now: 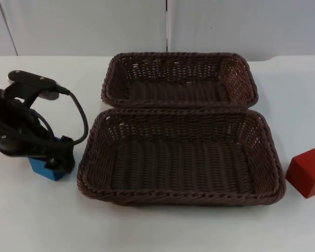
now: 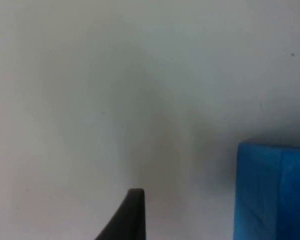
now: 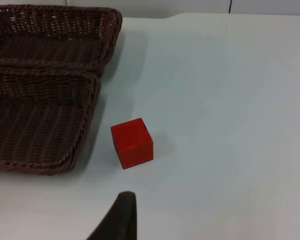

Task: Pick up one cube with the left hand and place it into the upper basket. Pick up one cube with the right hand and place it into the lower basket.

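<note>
White table top (image 1: 163, 231) here, with two brown wicker baskets sitting on it back to back: the upper basket (image 1: 179, 101) and the lower basket (image 1: 181, 198). Blue cube (image 1: 46, 169) left, red cube (image 1: 307, 172) right.

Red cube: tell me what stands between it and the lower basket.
Nothing visible. The red cube sits on bare white table just beside the lower basket, apart from its rim, with only table surface between them.

blue cube (image 1: 44, 168), red cube (image 1: 307, 172), seemingly dark-brown woven baskets (image 1: 181, 195)
</note>
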